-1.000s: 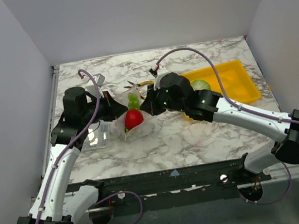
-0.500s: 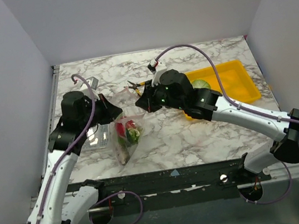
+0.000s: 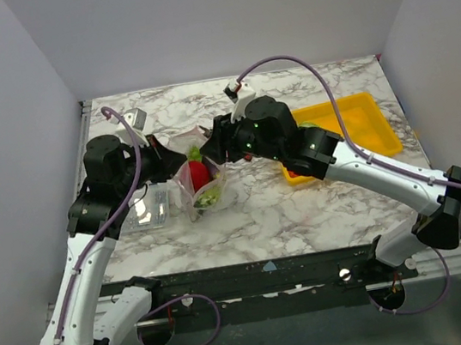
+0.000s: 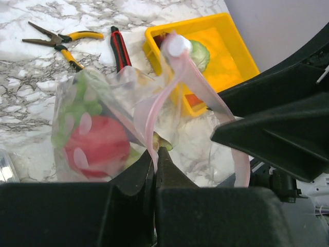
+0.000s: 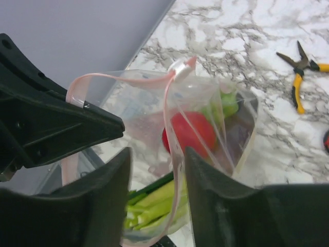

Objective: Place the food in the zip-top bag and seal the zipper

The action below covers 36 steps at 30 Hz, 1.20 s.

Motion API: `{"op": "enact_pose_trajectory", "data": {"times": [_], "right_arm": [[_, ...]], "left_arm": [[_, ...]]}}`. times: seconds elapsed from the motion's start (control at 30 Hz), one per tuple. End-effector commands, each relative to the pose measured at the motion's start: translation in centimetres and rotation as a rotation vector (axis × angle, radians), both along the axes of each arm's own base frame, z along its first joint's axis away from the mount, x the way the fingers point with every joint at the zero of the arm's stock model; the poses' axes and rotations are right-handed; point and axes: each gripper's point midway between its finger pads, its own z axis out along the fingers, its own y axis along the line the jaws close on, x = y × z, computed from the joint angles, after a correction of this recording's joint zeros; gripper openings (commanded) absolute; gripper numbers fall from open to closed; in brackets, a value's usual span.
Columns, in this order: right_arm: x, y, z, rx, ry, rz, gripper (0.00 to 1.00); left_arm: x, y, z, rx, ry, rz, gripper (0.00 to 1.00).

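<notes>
Food sits inside the zip-top bag, in the middle of the frame. The left gripper is squeezed tight on the pink zipper. The right gripper has just let go. Its jaws sit half apart around the bag's top, so reaching to the yellow tray probably comes next.

food hazy through bag — yellow tray partly under right arm

That bag is clear crinkly film, glossy. Smooth marble-look table, and the tray is shiny yellow plastic.
</notes>
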Motion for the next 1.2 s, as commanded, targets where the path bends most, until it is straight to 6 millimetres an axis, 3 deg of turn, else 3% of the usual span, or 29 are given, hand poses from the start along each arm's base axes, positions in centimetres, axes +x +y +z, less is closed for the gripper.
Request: {"op": "enact_pose_trajectory", "data": {"times": [0.0, 0.13, 0.27, 0.4, 0.53, 0.67, 0.73, 0.87, 1.17], "right_arm": [[0.3, -3.1, 0.6, -0.069, -0.035, -0.09, 0.54], [0.8, -8.5, 1.0, -0.152, -0.083, -0.265, 0.7], [0.6, -14.9, 0.2, -0.229, -0.118, -0.445, 0.78], [1.3, -20.8, -3.6, -0.337, -0.098, -0.626, 0.9], [3.8, -25.5, -8.8, -0.354, 0.071, -0.726, 0.91], [5.7, -27.9, -14.3, -0.369, 0.351, -0.79, 0.91], [6.1, -27.7, -16.7, -0.4, 0.463, -0.776, 0.91], [6.9, -26.7, -19.2, -0.373, 0.58, -0.797, 0.93], [7.7, -28.4, -23.1, -0.346, 0.74, -1.051, 0.91]], "left_arm": [[1.5, -0.5, 0.6, 0.012, -0.081, -0.025, 0.0], [1.8, -0.8, -0.8, 0.017, -0.067, -0.046, 0.0], [1.7, -1.3, -1.7, 0.015, -0.056, -0.078, 0.0], [1.3, -1.6, -2.3, 0.012, -0.041, -0.106, 0.0], [1.1, -1.8, -2.4, 0.01, -0.04, -0.121, 0.0], [0.9, -1.8, -2.8, 0.013, -0.032, -0.127, 0.0], [0.8, -1.8, -2.9, 0.014, -0.031, -0.129, 0.0], [0.6, -1.8, -2.8, 0.011, -0.039, -0.134, 0.0], [0.3, -2.0, -2.6, -0.003, -0.039, -0.152, 0.0]]}}
